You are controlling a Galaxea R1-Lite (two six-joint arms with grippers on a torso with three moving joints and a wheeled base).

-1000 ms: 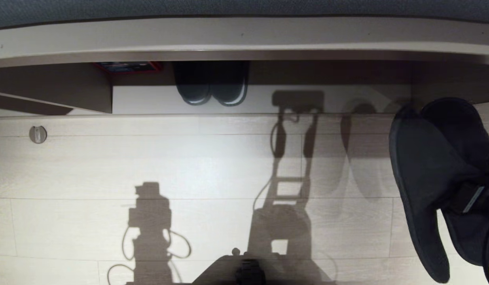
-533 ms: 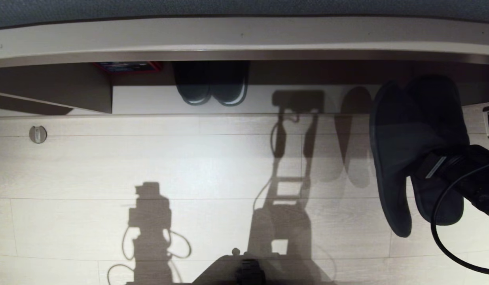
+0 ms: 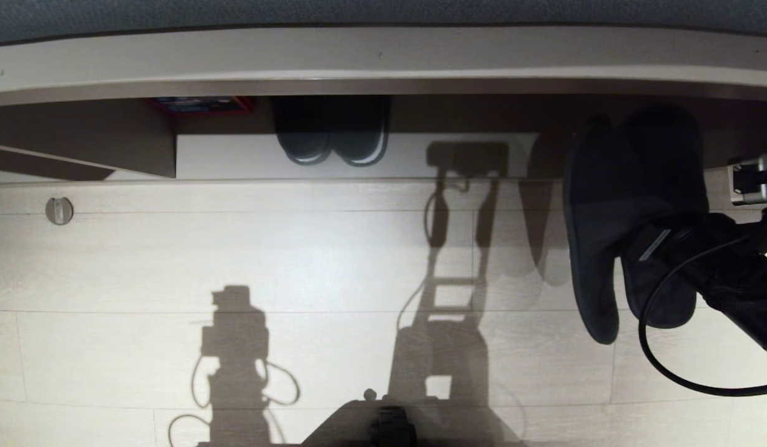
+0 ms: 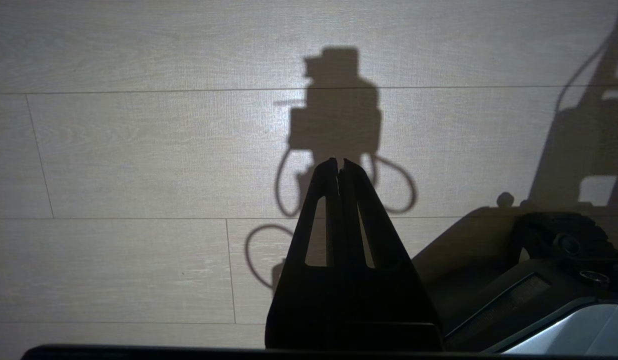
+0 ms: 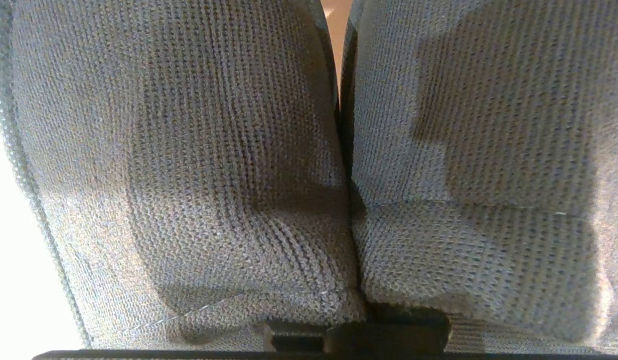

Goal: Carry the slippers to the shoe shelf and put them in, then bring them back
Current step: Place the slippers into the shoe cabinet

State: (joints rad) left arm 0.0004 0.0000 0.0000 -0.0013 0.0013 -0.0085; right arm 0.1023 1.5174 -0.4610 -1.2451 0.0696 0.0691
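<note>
The left gripper (image 4: 340, 167) hangs clenched and empty above the floor (image 3: 296, 261). The right gripper (image 3: 653, 245) pinches both slippers (image 3: 607, 205) by their inner edges at the shoe shelf (image 3: 421, 158) opening. They appear light and floppy, so grasp near mid-length.

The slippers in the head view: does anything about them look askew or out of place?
Slightly. The slippers, held by the right gripper, hang in the air with their toes at the shoe shelf opening. They sit unevenly: one slipper hangs lower than the other. Nothing looks damaged.
</note>
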